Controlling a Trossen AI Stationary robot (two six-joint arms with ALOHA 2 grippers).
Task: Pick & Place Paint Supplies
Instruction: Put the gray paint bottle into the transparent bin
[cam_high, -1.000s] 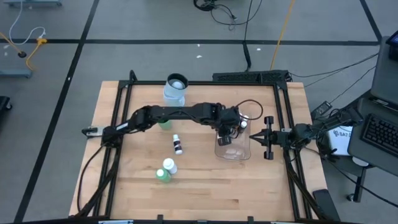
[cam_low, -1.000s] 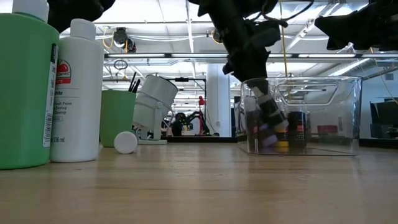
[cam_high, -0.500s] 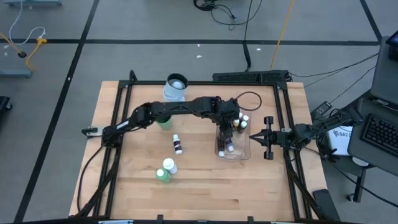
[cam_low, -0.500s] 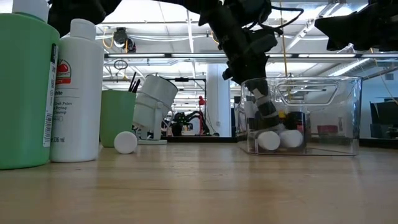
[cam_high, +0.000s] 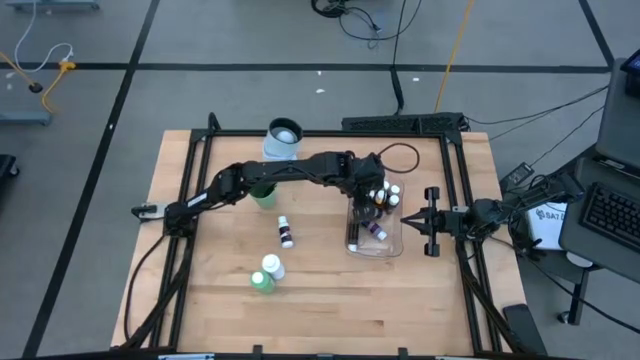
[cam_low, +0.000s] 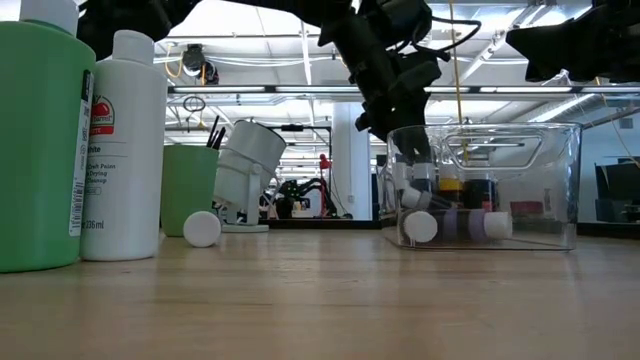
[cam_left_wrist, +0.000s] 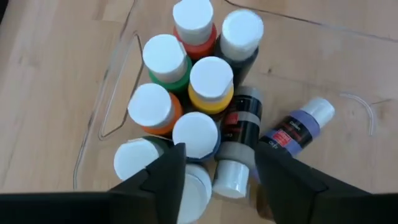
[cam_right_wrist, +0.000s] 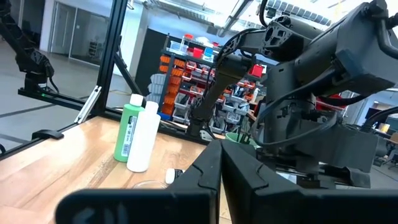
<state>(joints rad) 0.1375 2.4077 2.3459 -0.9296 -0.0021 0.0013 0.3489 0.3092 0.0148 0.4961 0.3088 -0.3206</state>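
Observation:
A clear tub (cam_high: 352, 245) stands right of the table's middle and holds several small white-capped paint bottles, most of them upright (cam_left_wrist: 211, 81). A purple bottle (cam_left_wrist: 298, 127) and a black one (cam_left_wrist: 242, 134) lie on their sides on the tub's floor. My left gripper (cam_left_wrist: 217, 168) hangs open just above the tub's upright bottles (cam_high: 372, 198), holding nothing. My right gripper (cam_high: 432, 220) waits shut at the table's right edge, beside the tub. One small bottle (cam_high: 286, 232) lies on the table left of the tub.
A green bottle (cam_high: 260, 283) and a white bottle (cam_high: 272, 266) stand toward the near left. A pale mug (cam_high: 282, 140) stands at the far edge. Near it a green cup (cam_low: 188, 190) holds dark brushes (cam_low: 214, 132). A black frame (cam_high: 190, 170) borders the table.
My left gripper has moved a little toward the table's far edge over the tub and let go. The purple bottle that it held inside the tub has dropped and now lies on its side on the tub's floor, with the black bottle beside it.

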